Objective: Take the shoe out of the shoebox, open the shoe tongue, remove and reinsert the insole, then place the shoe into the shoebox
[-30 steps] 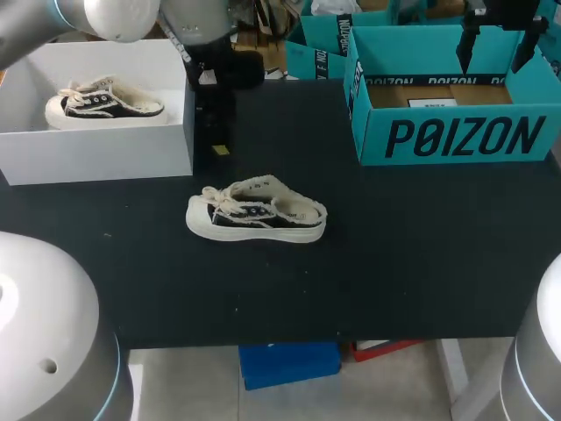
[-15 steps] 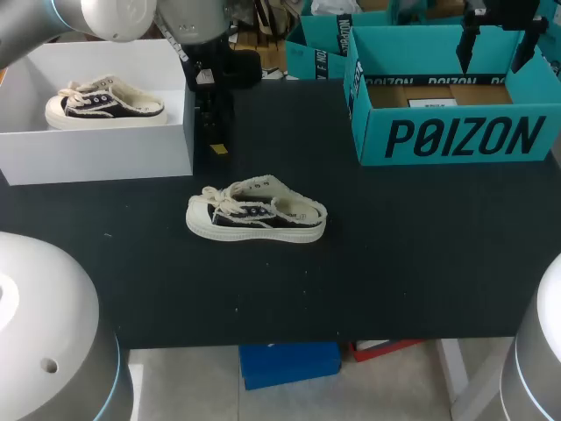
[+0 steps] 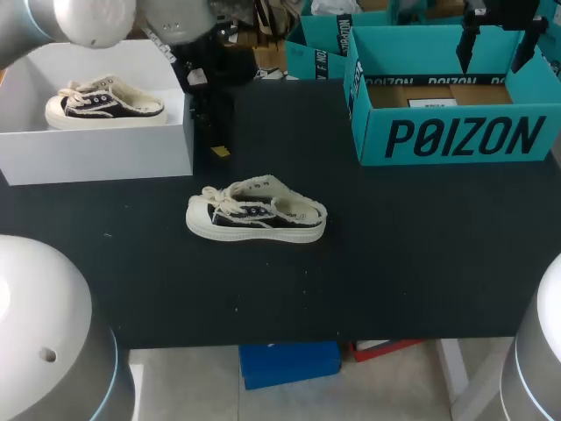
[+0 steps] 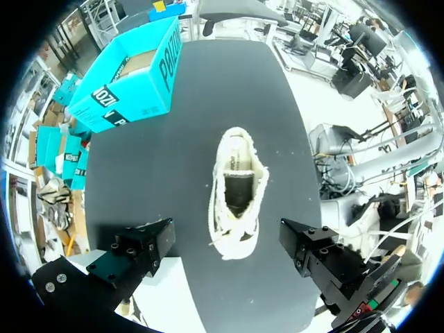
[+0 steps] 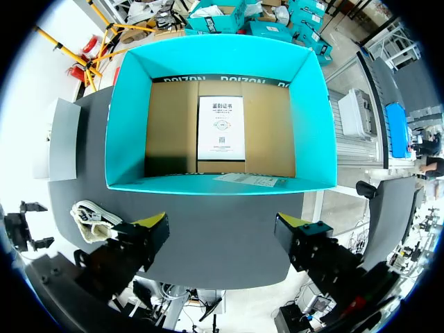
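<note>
Two shoes are showing. The shoe (image 3: pixel 256 215) is sitting on its sole mid-counter (image 3: pixel 394 263) with its toe pointing to my left, and a second shoe (image 3: pixel 103 101) is lying in the white box (image 3: pixel 96 149). The teal shoebox (image 3: pixel 456 132) is standing open, well apart to the right.

The left end effector (image 3: pixel 217 140) is hanging just beside the white box's corner, behind the shoe, with its fingers spread wide and gripping nothing. In its wrist view the shoe (image 4: pixel 238 194) is lying ahead of it, laces (image 4: pixel 232 232) nearest. The right end effector (image 5: pixel 222 229) is hovering over the shoebox, also spread and carrying nothing.

Opening the tongue seems to be the step in hand. It is probably calling for a pinch on the tongue's free edge behind the laces, lifting up and toward the toe. The other arm should be pinning the heel, since a light shoe is likely to slide. The soft, frayed collar may fold if too much of it is grabbed.

Large dark lettering (image 3: pixel 465 138) is running across the shoebox's front wall. A white printed label (image 5: pixel 220 128) is lying on its cardboard floor, its print too small to be telling anything.
</note>
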{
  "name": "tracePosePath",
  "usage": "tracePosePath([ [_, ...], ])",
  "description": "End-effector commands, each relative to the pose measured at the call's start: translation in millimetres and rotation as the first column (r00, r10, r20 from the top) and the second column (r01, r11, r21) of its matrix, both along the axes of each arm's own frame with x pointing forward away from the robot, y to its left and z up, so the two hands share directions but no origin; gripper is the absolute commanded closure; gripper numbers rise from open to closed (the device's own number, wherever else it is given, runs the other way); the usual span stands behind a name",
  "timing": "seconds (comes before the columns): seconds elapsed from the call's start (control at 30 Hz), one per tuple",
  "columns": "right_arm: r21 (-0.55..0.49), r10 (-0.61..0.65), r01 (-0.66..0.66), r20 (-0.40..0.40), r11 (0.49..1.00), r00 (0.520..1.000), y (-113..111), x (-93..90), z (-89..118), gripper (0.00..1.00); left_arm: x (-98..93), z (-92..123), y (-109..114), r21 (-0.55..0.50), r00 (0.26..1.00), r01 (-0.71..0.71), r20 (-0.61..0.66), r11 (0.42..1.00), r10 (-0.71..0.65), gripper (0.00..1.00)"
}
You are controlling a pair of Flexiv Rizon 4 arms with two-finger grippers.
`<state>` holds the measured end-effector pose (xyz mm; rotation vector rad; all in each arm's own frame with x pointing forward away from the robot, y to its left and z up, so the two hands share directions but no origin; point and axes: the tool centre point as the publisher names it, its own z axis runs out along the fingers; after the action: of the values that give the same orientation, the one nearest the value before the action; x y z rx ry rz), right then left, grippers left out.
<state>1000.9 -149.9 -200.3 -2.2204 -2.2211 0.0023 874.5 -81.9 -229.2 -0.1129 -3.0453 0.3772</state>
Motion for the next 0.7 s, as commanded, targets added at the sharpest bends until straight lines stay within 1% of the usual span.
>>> tracePosePath([
  [0.03, 0.000, 0.000, 0.000, 0.000, 1.000, 1.000, 0, 0.1, 0, 0.00, -83.7, 19, 37, -0.112, 0.982, -0.052, 0.176, 0.992, 0.071, 0.00],
  [0.1, 0.000, 0.000, 0.000, 0.000, 1.000, 1.000, 0, 0.1, 0, 0.00, -97.0, 21, 44, -0.124, 0.974, -0.067, 0.206, 0.990, 0.091, 0.00],
  [0.17, 0.000, 0.000, 0.000, 0.000, 1.000, 1.000, 0, 0.1, 0, 0.00, -105.3, 19, 51, -0.147, 0.972, -0.088, 0.203, 0.985, 0.118, 0.00],
  [0.27, 0.000, 0.000, 0.000, 0.000, 1.000, 1.000, 0, 0.1, 0, 0.00, -107.9, 13, 62, -0.178, 0.977, -0.106, 0.165, 0.978, 0.136, 0.00],
  [0.3, 0.000, 0.000, 0.000, 0.000, 1.000, 1.000, 0, 0.1, 0, 0.00, -106.9, 10, 67, -0.198, 0.978, -0.123, 0.139, 0.972, 0.152, 0.00],
  [0.33, 0.000, 0.000, 0.000, 0.000, 1.000, 1.000, 0, 0.1, 0, 0.00, -106.4, 9, 70, -0.198, 0.979, -0.126, 0.136, 0.972, 0.155, 0.00],
  [0.43, 0.000, 0.000, 0.000, 0.000, 1.000, 1.000, 0, 0.1, 0, 0.00, -101.4, 6, 81, -0.246, 0.981, -0.133, 0.108, 0.960, 0.164, 0.00],
  [0.53, 0.000, 0.000, 0.000, 0.000, 1.000, 1.000, 0, 0.1, 0, 0.00, -91.4, 2, 88, -0.300, 0.988, -0.115, 0.068, 0.947, 0.142, 0.00],
  [0.57, 0.000, 0.000, 0.000, 0.000, 1.000, 1.000, 0, 0.1, 0, 0.00, -87.1, 0, 90, -0.292, 0.987, -0.119, 0.070, 0.949, 0.146, 0.00],
  [0.63, 0.000, 0.000, 0.000, 0.000, 1.000, 1.000, 0, 0.1, 0, 0.00, -79.4, -3, 94, -0.333, 0.991, -0.113, 0.032, 0.936, 0.131, 0.00],
  [0.7, 0.000, 0.000, 0.000, 0.000, 1.000, 1.000, 0, 0.1, 0, 0.00, -73.1, -5, 94, -0.321, 0.990, -0.108, 0.048, 0.941, 0.130, 0.00],
])
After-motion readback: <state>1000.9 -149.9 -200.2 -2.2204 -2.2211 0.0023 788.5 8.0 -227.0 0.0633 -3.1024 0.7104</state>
